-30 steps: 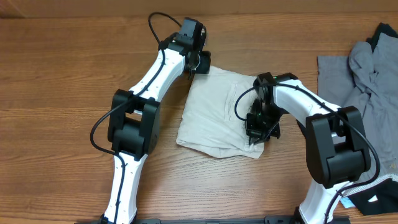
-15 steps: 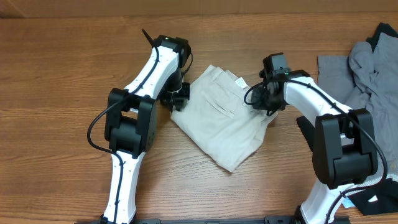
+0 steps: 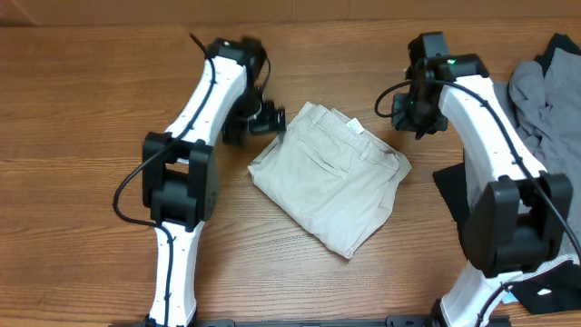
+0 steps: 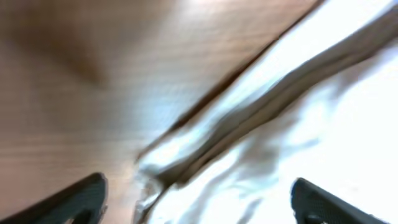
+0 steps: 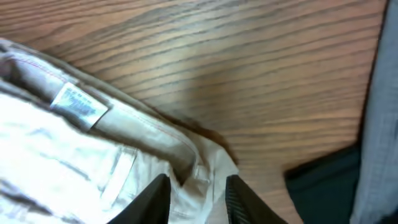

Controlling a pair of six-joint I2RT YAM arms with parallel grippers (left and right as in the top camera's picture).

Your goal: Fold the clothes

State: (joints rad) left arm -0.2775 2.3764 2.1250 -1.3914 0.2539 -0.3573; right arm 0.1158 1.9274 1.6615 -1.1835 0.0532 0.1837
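The clothes here are light beige shorts [image 3: 327,177], folded into a compact slanted bundle at the table's middle, with a small white tag [image 3: 352,123] near the far edge. My left gripper [image 3: 268,120] hovers at the bundle's far left corner. It is open wide, and in the left wrist view [image 4: 199,202] blurred beige cloth [image 4: 311,112] lies below it. My right gripper [image 3: 416,118] is off the far right corner, apart from the cloth. In the right wrist view [image 5: 198,199] its jaws stand part way open over the waistband corner [image 5: 205,168], beside the tag [image 5: 78,106].
A grey garment [image 3: 536,100] lies heaped at the right edge with black cloth [image 3: 451,189] beneath the right arm, also seen in the right wrist view as black cloth [image 5: 323,186] and grey garment [image 5: 379,124]. Bare wood [image 3: 82,136] surrounds the shorts.
The shorts were turned and folded into a slanted bundle. Both grippers opened and let go of the cloth, and the right one drew back toward the far edge.
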